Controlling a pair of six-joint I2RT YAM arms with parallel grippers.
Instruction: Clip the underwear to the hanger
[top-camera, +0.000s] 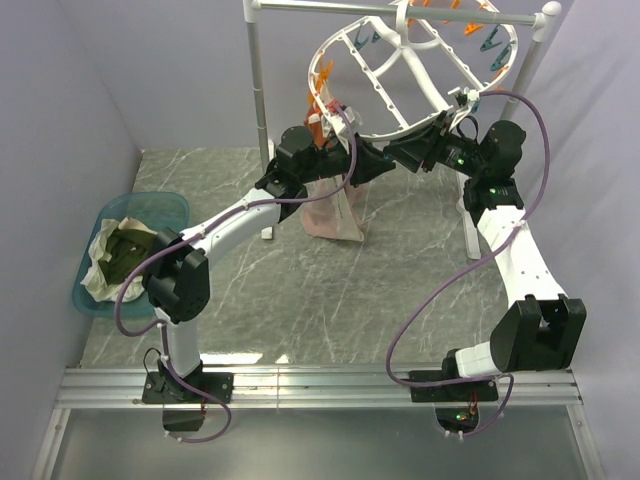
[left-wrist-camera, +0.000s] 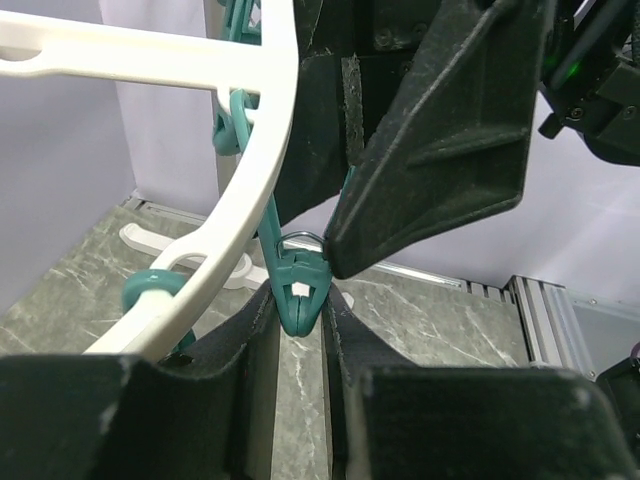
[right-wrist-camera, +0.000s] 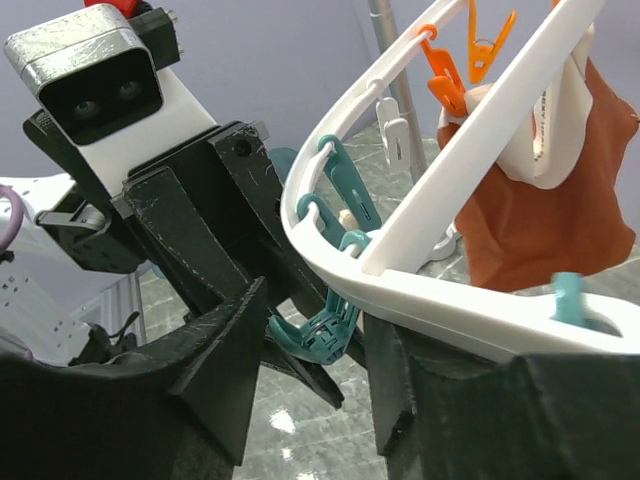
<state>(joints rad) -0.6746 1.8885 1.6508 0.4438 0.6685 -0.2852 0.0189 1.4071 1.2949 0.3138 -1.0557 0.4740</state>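
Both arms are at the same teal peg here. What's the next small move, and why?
Probably ease the left gripper off and down toward the underwear. Its fingers flank the teal peg, the right gripper straddles that peg too, and neither holds cloth; the underwear hangs below the hanger.

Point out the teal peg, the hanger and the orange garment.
teal peg (left-wrist-camera: 300, 290), left wrist view, its lower tip
hanger (left-wrist-camera: 265, 150), left wrist view, white curved rim
orange garment (right-wrist-camera: 545, 235), right wrist view, middle of the cloth
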